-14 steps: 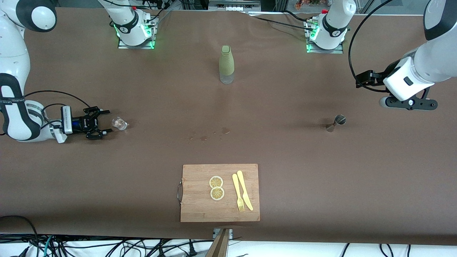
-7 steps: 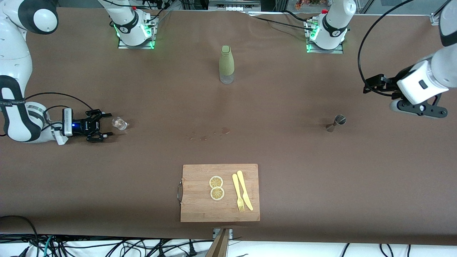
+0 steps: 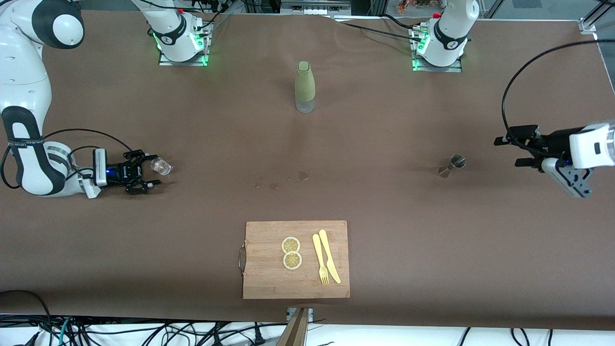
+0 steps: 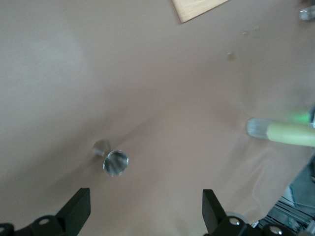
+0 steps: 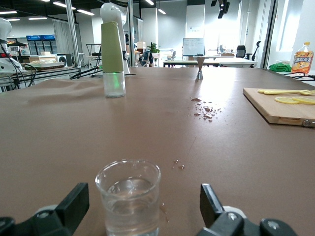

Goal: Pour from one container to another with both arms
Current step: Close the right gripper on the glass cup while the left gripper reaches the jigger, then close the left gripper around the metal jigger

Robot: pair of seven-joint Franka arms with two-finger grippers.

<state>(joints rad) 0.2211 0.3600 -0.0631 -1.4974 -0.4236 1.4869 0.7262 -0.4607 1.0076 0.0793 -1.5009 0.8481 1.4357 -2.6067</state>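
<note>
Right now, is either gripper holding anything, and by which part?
Nothing is held. The right gripper is open beside the glass on the table; the left gripper is open above the table, short of the jigger.

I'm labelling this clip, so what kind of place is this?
Probably a robotics lab dressed as a bar bench: four robot arms, a table under brown paper, loose cables along its edge, and a glass, jigger and bottle as props.

We see a tall green-sleeved bottle standing upright mid-table. Nearer the front camera lies a rectangular wooden cutting board carrying two lemon slices, a yellow plastic fork and a yellow plastic knife side by side.
</note>
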